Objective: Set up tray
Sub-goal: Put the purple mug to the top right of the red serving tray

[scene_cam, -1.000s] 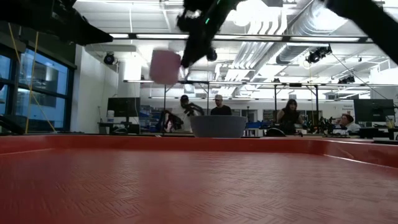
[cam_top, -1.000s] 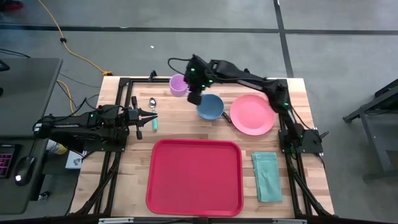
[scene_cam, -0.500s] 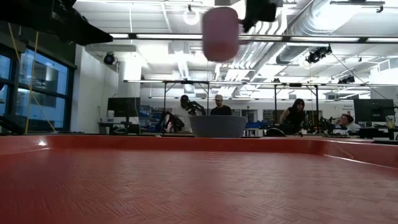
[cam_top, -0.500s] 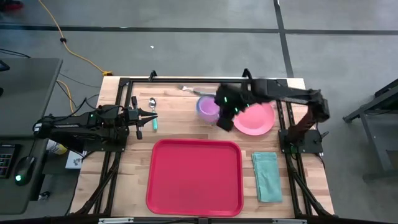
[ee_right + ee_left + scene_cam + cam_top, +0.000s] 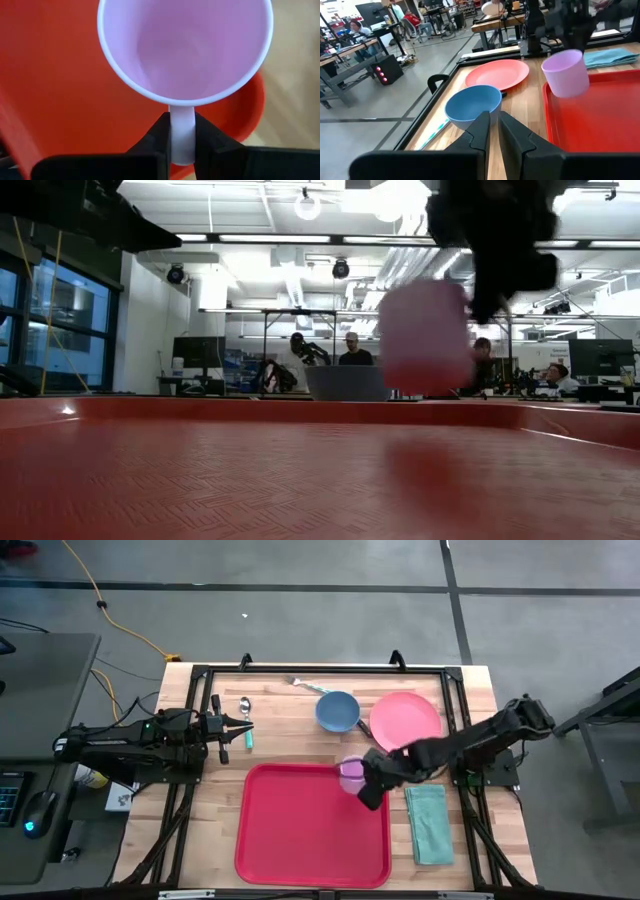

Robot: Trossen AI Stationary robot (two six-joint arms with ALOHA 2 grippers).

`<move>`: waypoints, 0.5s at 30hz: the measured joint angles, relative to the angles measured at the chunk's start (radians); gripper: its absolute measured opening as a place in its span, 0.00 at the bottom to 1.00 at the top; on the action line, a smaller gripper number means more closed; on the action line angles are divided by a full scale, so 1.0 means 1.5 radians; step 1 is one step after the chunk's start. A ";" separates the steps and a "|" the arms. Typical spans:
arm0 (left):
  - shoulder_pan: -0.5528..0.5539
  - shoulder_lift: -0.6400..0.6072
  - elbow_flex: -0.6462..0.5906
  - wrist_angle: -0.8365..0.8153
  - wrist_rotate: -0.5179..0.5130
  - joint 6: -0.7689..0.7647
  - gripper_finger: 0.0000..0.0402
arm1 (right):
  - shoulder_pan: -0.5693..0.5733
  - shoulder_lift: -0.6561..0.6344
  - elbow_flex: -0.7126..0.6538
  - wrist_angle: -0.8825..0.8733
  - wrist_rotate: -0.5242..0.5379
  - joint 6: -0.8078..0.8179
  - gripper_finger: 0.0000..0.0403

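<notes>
The lilac cup (image 5: 351, 772) hangs in the air over the far right corner of the red tray (image 5: 300, 840), held by my right gripper (image 5: 367, 787), which is shut on it. In the low view the cup (image 5: 425, 335) floats upright above the tray floor (image 5: 300, 480). The right wrist view looks down into the cup's mouth (image 5: 185, 45). My left gripper (image 5: 243, 724) waits slightly open over the table's left part, beside a spoon (image 5: 244, 705). Its wrist view also shows the cup (image 5: 565, 75). My right gripper pinches the cup's flat handle (image 5: 182, 127) between its two fingers (image 5: 156, 135). It comes slanting down from the table's right side. The cup is lifted clear of the tray and stays about upright, mouth up.
A blue bowl (image 5: 338, 712) and a salmon-pink plate (image 5: 406, 722) stand on the table beyond the tray. A folded teal napkin (image 5: 428, 823) lies right of the tray. A teal-handled utensil (image 5: 250, 738) lies by the left gripper and another (image 5: 305, 685) near the far edge.
My right gripper has carried the cup from the far side of the table, left of the bowl, over the bowl and toward the near edge. It has come down and now holds the cup low over the tray's far right corner, still shut on it.
</notes>
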 joint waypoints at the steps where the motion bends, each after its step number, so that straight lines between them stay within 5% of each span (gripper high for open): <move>1: 0.000 0.000 0.000 0.000 0.000 0.000 0.17 | 0.007 0.000 -0.016 0.012 0.000 0.019 0.07; 15: 0.000 0.000 0.000 0.000 0.000 0.000 0.17 | 0.025 0.000 -0.051 0.032 -0.033 0.027 0.07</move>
